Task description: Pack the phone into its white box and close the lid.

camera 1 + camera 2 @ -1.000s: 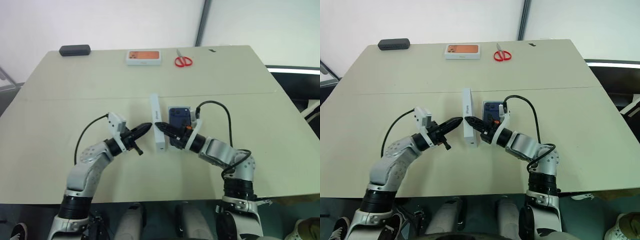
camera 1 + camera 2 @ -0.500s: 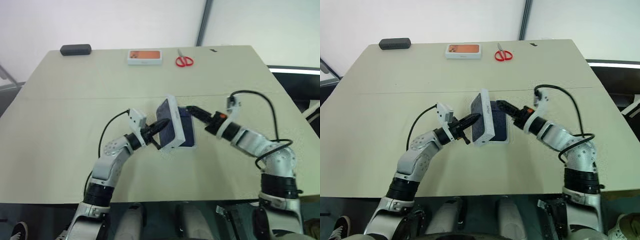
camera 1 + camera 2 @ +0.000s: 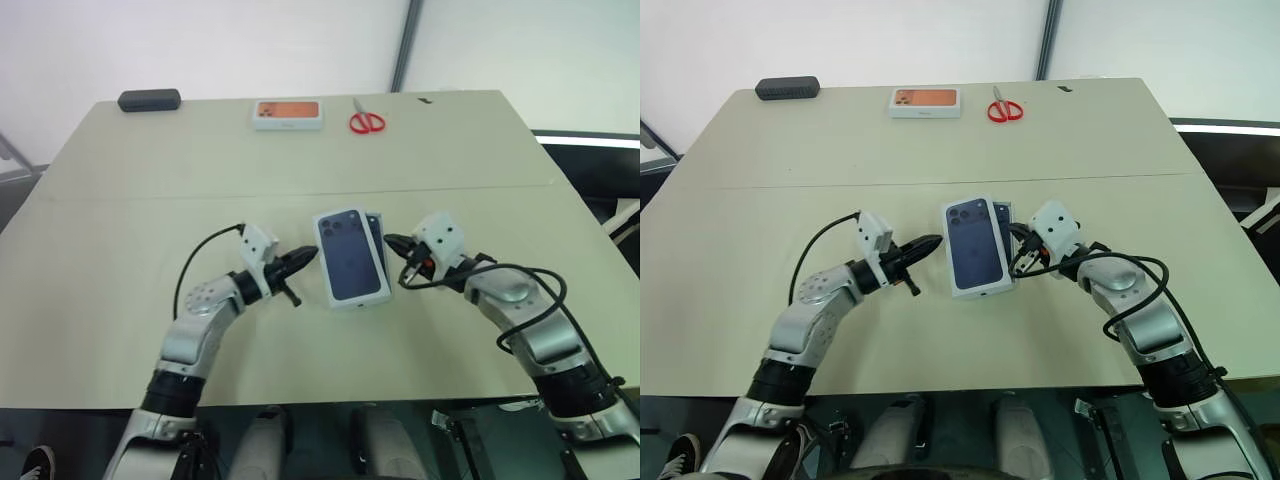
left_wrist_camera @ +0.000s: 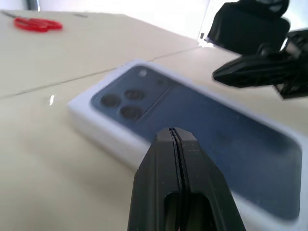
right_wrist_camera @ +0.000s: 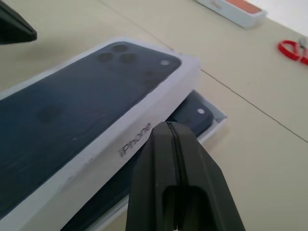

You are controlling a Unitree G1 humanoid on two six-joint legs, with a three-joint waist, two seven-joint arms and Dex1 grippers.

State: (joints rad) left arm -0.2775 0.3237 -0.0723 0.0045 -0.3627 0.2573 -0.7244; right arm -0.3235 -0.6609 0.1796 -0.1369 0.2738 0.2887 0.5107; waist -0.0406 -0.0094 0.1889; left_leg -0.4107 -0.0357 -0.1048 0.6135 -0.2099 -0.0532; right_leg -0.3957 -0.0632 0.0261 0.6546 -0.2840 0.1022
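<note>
Both black two-fingered grippers, left (image 3: 308, 257) and right (image 3: 393, 243), pinched shut and empty, flanking the white cardboard lid (image 3: 352, 256) lying askew over the dark navy phone (image 5: 190, 114) in its shallow white box (image 5: 216, 124) on the beige table (image 3: 150, 200).

"iPhone" on the lid (image 5: 96, 130) side

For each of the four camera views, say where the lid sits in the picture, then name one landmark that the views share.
Left eye view: the lid, centre, between the two grippers.
Right eye view: lid, centre.
Left wrist view: lid across the middle, beyond the shut left gripper.
Right wrist view: lid, left and centre.
Shared landmark: the red scissors.
</note>
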